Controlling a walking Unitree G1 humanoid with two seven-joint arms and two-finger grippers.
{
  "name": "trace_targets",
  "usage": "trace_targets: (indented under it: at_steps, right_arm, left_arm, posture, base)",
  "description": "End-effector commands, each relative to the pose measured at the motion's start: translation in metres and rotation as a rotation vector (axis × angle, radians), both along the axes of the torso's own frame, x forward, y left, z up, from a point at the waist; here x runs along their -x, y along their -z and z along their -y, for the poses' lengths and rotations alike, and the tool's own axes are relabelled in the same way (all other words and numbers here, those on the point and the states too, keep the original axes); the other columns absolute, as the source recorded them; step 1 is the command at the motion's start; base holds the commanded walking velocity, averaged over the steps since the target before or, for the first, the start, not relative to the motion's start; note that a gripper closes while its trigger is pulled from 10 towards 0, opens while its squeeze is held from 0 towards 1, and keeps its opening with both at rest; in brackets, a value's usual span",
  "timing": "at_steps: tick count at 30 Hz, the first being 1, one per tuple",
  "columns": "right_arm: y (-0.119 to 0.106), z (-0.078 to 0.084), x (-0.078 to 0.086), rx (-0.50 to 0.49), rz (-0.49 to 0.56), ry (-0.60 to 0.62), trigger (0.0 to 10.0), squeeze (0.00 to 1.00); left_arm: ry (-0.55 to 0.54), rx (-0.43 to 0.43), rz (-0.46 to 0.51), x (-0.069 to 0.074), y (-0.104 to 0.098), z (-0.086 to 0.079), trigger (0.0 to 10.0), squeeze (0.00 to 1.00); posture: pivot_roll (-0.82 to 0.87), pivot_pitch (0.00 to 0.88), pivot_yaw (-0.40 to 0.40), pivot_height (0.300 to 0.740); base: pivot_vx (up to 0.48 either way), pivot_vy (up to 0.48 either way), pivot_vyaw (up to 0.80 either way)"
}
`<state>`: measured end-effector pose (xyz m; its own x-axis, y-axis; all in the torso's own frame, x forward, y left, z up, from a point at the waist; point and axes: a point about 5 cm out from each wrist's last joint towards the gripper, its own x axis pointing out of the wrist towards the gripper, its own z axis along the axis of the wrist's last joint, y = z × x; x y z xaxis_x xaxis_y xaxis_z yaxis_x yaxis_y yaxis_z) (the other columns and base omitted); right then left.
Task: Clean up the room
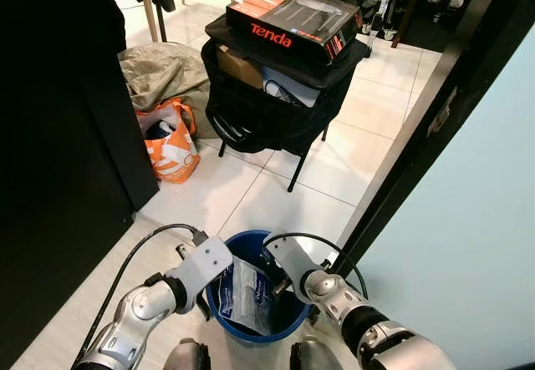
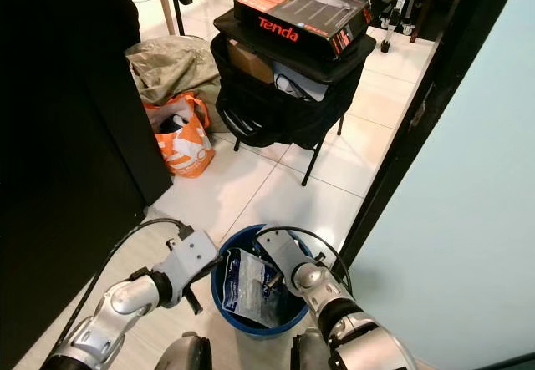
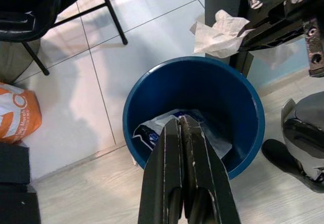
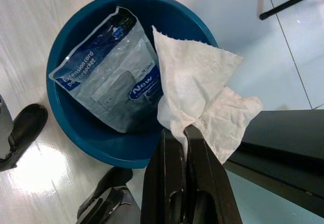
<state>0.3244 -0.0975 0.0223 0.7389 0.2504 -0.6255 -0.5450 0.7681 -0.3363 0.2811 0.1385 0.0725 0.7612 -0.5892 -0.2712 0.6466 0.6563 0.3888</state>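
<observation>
Right now, by label:

Bin: a round blue bin (image 1: 219,310) stands on the floor near the robot's feet, between the two arms, at the edge of the white tile floor (image 1: 330,161).
Bin contents: a clear and blue plastic packet (image 4: 109,77) leans inside against the wall.
Packet writing: "Extension cord", "Power socket" and "New" can be read; the smaller print is too fine to read.
Tissue: a crumpled white tissue (image 4: 200,95) hangs over the bin's right rim.
Right gripper (image 4: 185,133): its fingers are pressed together on a corner of the tissue, above the bin's right side.
Left gripper (image 3: 180,125): its fingers are pressed together with nothing between them, poised over the bin's left rim.
Far chair: a black folding chair (image 1: 276,107) holds a black and red box (image 1: 292,15) marked "Tenda".
Under the box: a brown carton (image 1: 240,65) and something pale, perhaps plastic, mostly hidden.
Orange bag: an orange and white bag (image 1: 170,149) sits on the floor to the far left; its printing is cut off and its contents are hard to make out.
Behind it: a rumpled olive sack (image 1: 163,73).
</observation>
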Motion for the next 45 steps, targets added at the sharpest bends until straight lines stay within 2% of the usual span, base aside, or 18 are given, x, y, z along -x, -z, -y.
trace_targets:
  at_steps: [1, 7, 8, 12, 13, 16, 17, 19, 20, 31, 34, 35, 36, 37, 39, 40, 41, 45]
  right_arm:
    - [0.004, 0.0, 0.003, 0.006, -0.026, 0.011, 10.0, 0.0]
    - [0.004, -0.001, 0.003, 0.0, -0.031, 0.01, 10.0, 0.01]
    - [0.005, -0.002, 0.004, -0.004, -0.034, 0.009, 10.0, 0.11]
    - [0.005, -0.002, 0.004, -0.004, -0.036, 0.009, 10.0, 0.11]
    - [0.005, -0.002, 0.005, -0.016, -0.044, 0.008, 10.0, 1.0]
    - [0.005, -0.003, 0.004, -0.021, -0.041, 0.011, 10.0, 1.0]
    - [0.005, -0.003, 0.004, -0.033, -0.042, 0.02, 10.0, 0.68]
    - [0.005, -0.003, 0.004, -0.042, -0.042, 0.026, 10.0, 0.68]
    - [0.004, -0.002, 0.004, -0.071, -0.046, 0.052, 10.0, 0.0]
    - [0.003, 0.001, 0.002, -0.095, -0.04, 0.085, 10.0, 0.0]
    - [-0.004, 0.007, -0.004, -0.177, 0.026, 0.178, 10.0, 0.0]
    - [-0.004, 0.007, -0.004, -0.177, 0.026, 0.178, 10.0, 0.0]
    - [-0.005, 0.01, -0.005, -0.205, 0.045, 0.217, 10.0, 0.0]
    - [-0.005, 0.01, -0.005, -0.205, 0.045, 0.217, 10.0, 0.0]
    - [-0.01, 0.013, -0.007, -0.276, 0.12, 0.282, 10.0, 0.0]
    - [-0.01, 0.013, -0.007, -0.276, 0.12, 0.282, 10.0, 0.0]
    - [-0.011, 0.015, -0.007, -0.301, 0.147, 0.306, 10.0, 0.0]
    - [-0.009, 0.018, -0.002, -0.301, 0.182, 0.321, 10.0, 0.0]
  left_arm:
    - [0.017, 0.01, -0.014, 0.005, 0.003, 0.001, 10.0, 0.0]
    - [0.033, 0.021, -0.021, 0.007, 0.002, 0.003, 10.0, 0.0]
    - [0.04, 0.025, -0.025, 0.008, 0.002, 0.004, 10.0, 0.0]
    - [0.041, 0.025, -0.026, 0.008, 0.003, 0.004, 10.0, 0.0]
    - [0.044, 0.025, -0.027, 0.008, 0.003, 0.005, 10.0, 0.0]
    - [0.046, 0.022, -0.027, 0.008, 0.003, 0.005, 10.0, 0.0]
    - [0.047, 0.021, -0.027, 0.008, 0.003, 0.005, 10.0, 0.0]
    - [0.047, 0.022, -0.027, 0.008, 0.003, 0.005, 10.0, 0.0]
    - [0.046, 0.021, -0.026, 0.007, 0.003, 0.006, 10.0, 0.0]
    - [0.038, 0.019, -0.02, 0.005, 0.001, 0.004, 10.0, 0.0]
    - [-0.193, 0.094, -0.002, -0.006, -0.001, -0.007, 10.0, 0.0]
    - [-0.193, 0.094, -0.002, -0.006, -0.001, -0.007, 10.0, 0.0]
    - [-0.326, 0.14, -0.006, -0.01, -0.001, -0.014, 10.0, 0.0]
    - [-0.326, 0.14, -0.006, -0.01, -0.001, -0.014, 10.0, 0.0]
    - [-0.591, 0.219, -0.025, -0.012, 0.005, -0.031, 10.0, 0.0]
    - [-0.591, 0.219, -0.025, -0.012, 0.005, -0.031, 10.0, 0.0]
    - [-0.668, 0.227, -0.033, -0.011, 0.009, -0.036, 10.0, 0.0]
    - [-0.685, 0.23, -0.051, -0.006, 0.015, -0.033, 10.0, 0.0]
  posture:
    - [0.11, 0.204, -0.069, 0.64]
    - [0.11, 0.197, -0.068, 0.64]
    - [0.11, 0.194, -0.068, 0.64]
    - [0.11, 0.194, -0.068, 0.64]
    - [0.11, 0.192, -0.065, 0.64]
    - [0.11, 0.189, -0.064, 0.64]
    - [0.11, 0.188, -0.063, 0.64]
    - [0.11, 0.188, -0.063, 0.64]
    - [0.11, 0.187, -0.062, 0.64]
    - [0.11, 0.184, -0.059, 0.64]
    - [0.1, 0.164, -0.055, 0.64]
    - [0.1, 0.164, -0.055, 0.64]
    - [0.09, 0.154, -0.053, 0.64]
    - [0.09, 0.154, -0.053, 0.64]
    - [0.08, 0.138, -0.047, 0.64]
    - [0.08, 0.138, -0.047, 0.64]
    - [0.08, 0.138, -0.047, 0.64]
    - [0.08, 0.127, -0.039, 0.64]
  base:
    - [0.0, 0.0, 0.0]
    - [0.0, 0.0, 0.0]
    - [0.0, 0.0, 0.0]
    - [0.0, 0.0, 0.0]
    - [0.0, 0.0, 0.0]
    - [0.0, 0.0, 0.0]
    - [0.0, 0.0, 0.0]
    - [0.0, 0.0, 0.0]
    - [0.0, 0.0, 0.0]
    - [0.0, 0.0, 0.0]
    - [0.0, 0.0, 0.0]
    - [0.0, 0.0, 0.0]
    - [0.0, 0.0, 0.0]
    - [0.0, 0.0, 0.0]
    - [0.0, 0.0, 0.0]
    - [0.0, 0.0, 0.0]
    - [0.0, 0.0, 0.0]
    - [0.0, 0.0, 0.0]
